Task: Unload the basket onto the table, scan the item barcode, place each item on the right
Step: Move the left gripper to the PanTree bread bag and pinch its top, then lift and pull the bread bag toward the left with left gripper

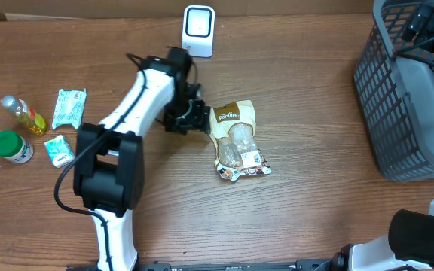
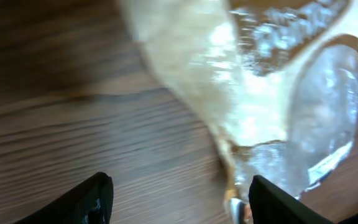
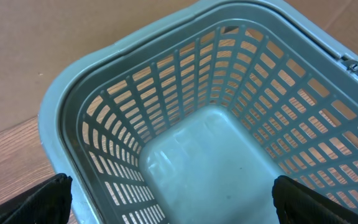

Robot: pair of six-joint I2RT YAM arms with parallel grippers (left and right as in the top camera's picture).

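Reaching for the snack bag, jaws spread

Left gripper (image 1: 193, 117) hangs low with its jaws apart and nothing clamped. The one snack bag (image 1: 236, 138) lies flat just ahead of it, edge near one fingertip; contact is too blurred to call. One scanner (image 1: 199, 30) stands just beyond the gripper, a short carry, which I judge explains the placing. Right gripper (image 3: 173, 208) gapes wide above the one basket (image 3: 104, 81), holding nothing. Behind the left gripper sit four groceries: one bottle (image 1: 22, 113), one jar (image 1: 12, 147), two packets (image 1: 70, 108)

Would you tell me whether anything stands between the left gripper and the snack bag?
Nothing visible does: the open, empty left gripper is right at the edge of the bag.
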